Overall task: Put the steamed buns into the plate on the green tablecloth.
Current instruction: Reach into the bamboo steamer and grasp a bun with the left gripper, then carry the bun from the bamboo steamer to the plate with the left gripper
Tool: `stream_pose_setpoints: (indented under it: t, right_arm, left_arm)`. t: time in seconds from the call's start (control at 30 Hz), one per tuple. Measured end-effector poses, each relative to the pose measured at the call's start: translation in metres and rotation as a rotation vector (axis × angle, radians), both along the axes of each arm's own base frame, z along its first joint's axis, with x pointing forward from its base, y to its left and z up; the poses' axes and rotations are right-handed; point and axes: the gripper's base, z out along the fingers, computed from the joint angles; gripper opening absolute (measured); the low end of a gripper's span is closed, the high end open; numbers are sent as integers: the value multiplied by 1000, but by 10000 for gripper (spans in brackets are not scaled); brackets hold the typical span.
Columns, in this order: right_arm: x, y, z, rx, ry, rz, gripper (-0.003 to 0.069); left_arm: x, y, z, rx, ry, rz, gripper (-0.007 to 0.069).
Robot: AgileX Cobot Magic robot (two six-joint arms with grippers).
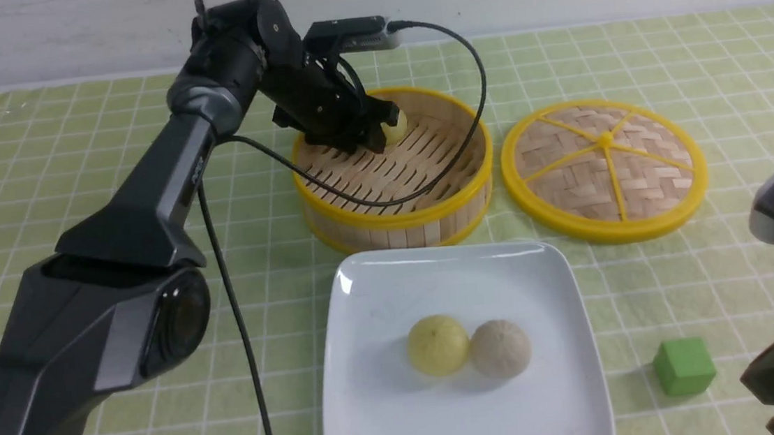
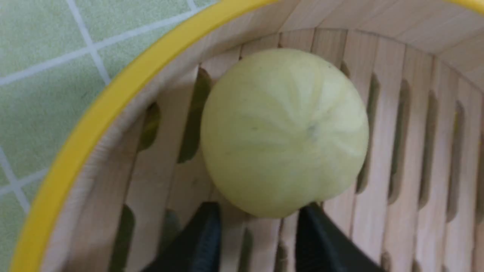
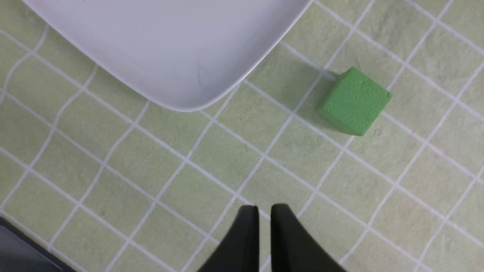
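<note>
We're reaching for the last bun in the steamer.
At far centre, our left gripper [image 2: 261,215] is hovering inside the steamer [image 1: 397,218], its fingertips standing apart with nothing between them. The pale yellow bun [image 2: 283,132] is lying just beyond those tips, to their right in the scene, near the steamer's far wall; being round, it is offering no long axis to line up with. Our left arm [image 1: 166,174] is clearly the nearer one, so we're judging that a small advance over the bun comes before closing. In front of the steamer, the plate [image 1: 468,421] is holding two buns [image 1: 438,345]. At near right, our right gripper [image 3: 264,211] is waiting slightly parted, gripping nothing.
</note>
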Motion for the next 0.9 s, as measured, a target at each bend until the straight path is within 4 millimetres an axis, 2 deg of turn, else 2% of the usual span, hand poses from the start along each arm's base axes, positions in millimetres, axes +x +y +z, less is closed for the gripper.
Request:
stream_pose_setpoints:
  t: [0.03,0.07,0.1,0.17,0.3,0.4,0.53,0.57,0.63,0.67,0.73,0.8,0.87,0.9]
  right_arm:
    - [0,0,0,0,0,0,76]
    - [0,0,0,0,0,0,76]
    - [0,0,0,-1,1,1,78]
    - [0,0,0,-2,1,2,80]
    - [0,0,0,-4,2,4,85]
    - [0,0,0,-5,4,4,90]
    - [-1,0,0,-6,6,4,93]
    - [-1,0,0,-6,6,4,95]
    - [-1,-1,-1,-9,11,5,99]
    - [-1,-1,-1,-10,13,5,100]
    - [-1,-1,-1,-12,16,5,104]
    - [-2,-1,-1,-13,18,5,107]
    - [-2,-1,-1,-13,18,5,108]
    - [-2,-1,-1,-13,18,5,108]
  left_arm:
    - [0,0,-1,3,1,-6,179]
    - [0,1,-1,4,0,-7,168]
    - [1,2,-2,14,-6,-16,84]
    - [1,2,-2,19,-11,-24,28]
    - [-1,2,-1,24,-1,-31,12]
    - [-5,4,7,56,19,-42,11]
    - [-11,8,31,78,9,-23,11]
    - [-13,9,44,75,-11,-7,11]
    - [-24,16,89,59,-68,52,12]
    - [-29,19,105,55,-79,77,12]
    - [-42,25,123,64,-61,106,12]
    - [-62,33,135,86,-11,114,12]
    - [-87,37,134,117,67,103,14]
    - [-90,38,134,120,76,103,14]
